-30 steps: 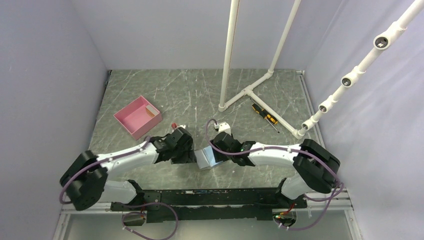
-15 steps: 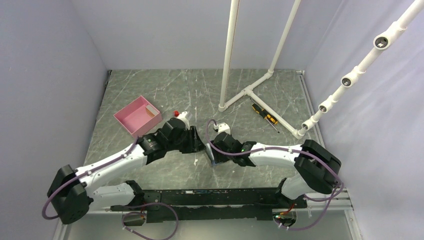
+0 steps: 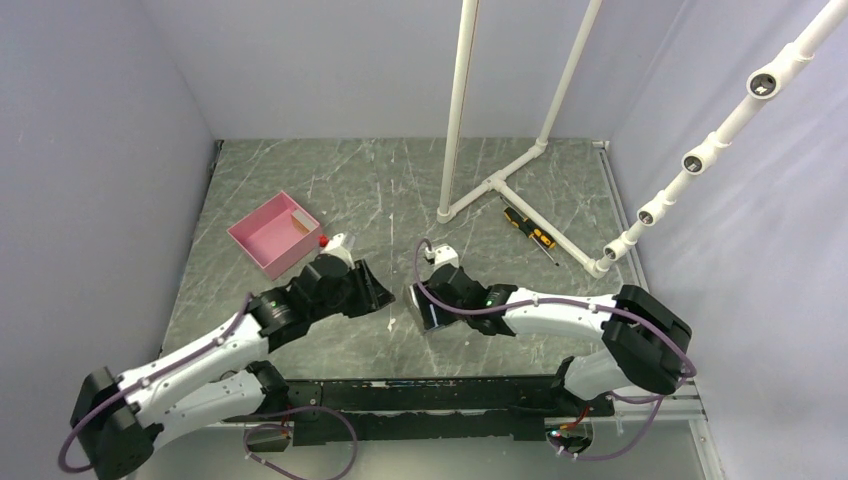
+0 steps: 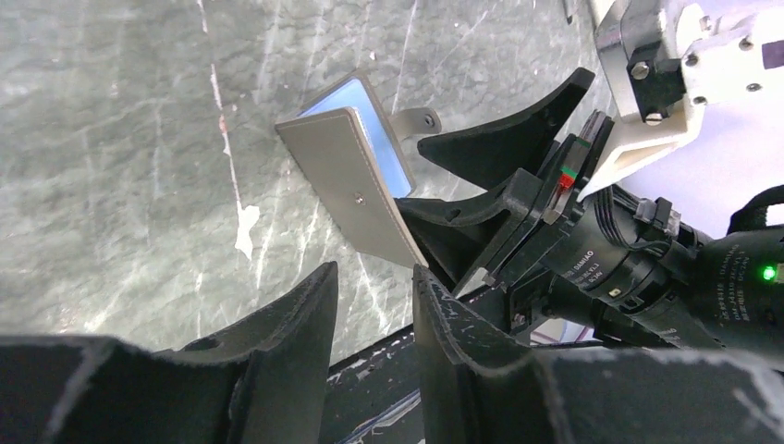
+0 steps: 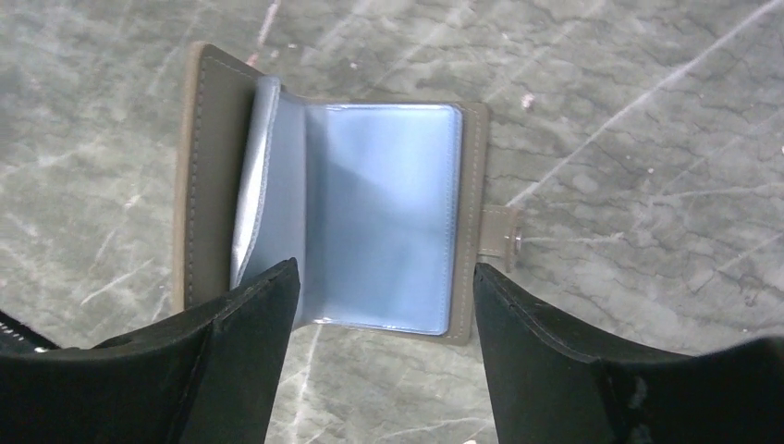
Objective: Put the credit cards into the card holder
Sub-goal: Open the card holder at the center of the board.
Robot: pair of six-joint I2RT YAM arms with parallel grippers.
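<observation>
Card holder (image 5: 370,213) lay open at centre of right wrist view, blue lining up, left flap raised, clasp tab at right. Right gripper (image 5: 384,273) spread wide, fingers straddling holder's lower edge; contact unclear. Left gripper (image 4: 370,273) at bottom of its view, narrow gap, nothing seen between fingers, apart from holder. No credit cards visible loose; sleeves too hazy to tell contents. Judged: holder open, loading unconfirmed, closing left
</observation>
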